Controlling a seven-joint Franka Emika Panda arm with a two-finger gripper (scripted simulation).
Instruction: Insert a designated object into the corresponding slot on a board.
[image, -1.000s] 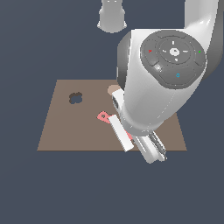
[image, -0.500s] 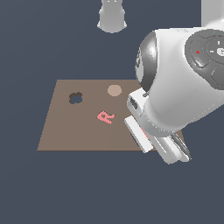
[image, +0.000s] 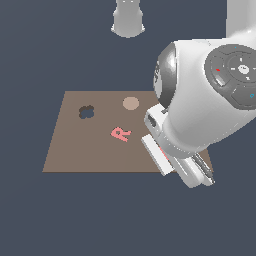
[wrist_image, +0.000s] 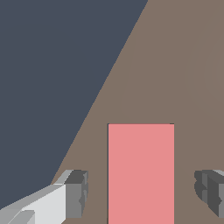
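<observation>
In the wrist view the flat salmon-red rectangular block lies flat on the brown board. A thin dark line runs along its edges. My gripper is open and straddles the block. One finger stands on each side, and neither touches it. The navy rectangular slot does not show as an open cut-out in either view. In the exterior view my arm and gripper hang over the board's near corner on the exterior view's right and hide most of the block.
On the board are a salmon-red letter "R", a dark clover-shaped hole and a tan round disc. The arm's base stands beyond the board. In the wrist view the board's edge runs close beside the block.
The arm has swung toward the exterior view's right and the board's near corner. This uncovered the letter "R" and the tan disc.
</observation>
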